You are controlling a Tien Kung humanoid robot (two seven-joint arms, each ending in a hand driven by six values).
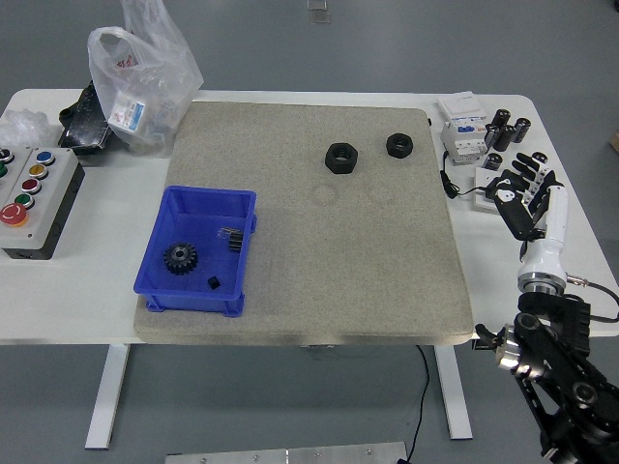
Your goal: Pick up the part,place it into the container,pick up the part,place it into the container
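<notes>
Two black hex nuts lie on the grey mat [319, 251]: a larger one [340, 157] and a smaller one [398, 145] to its right near the mat's far edge. A blue bin [198, 249] stands on the mat's left side and holds a black gear [180, 257] and small black bits. My right hand [527, 193] is over the white table at the right, well clear of both nuts, fingers spread and empty. My left arm is out of view.
A button box [31, 198] sits at the far left. A clear plastic bag [145, 82] and black parts lie at the back left. White breakers [464, 130], black cylinders [508, 130] and a small black module [503, 190] are at the back right, close to my right hand.
</notes>
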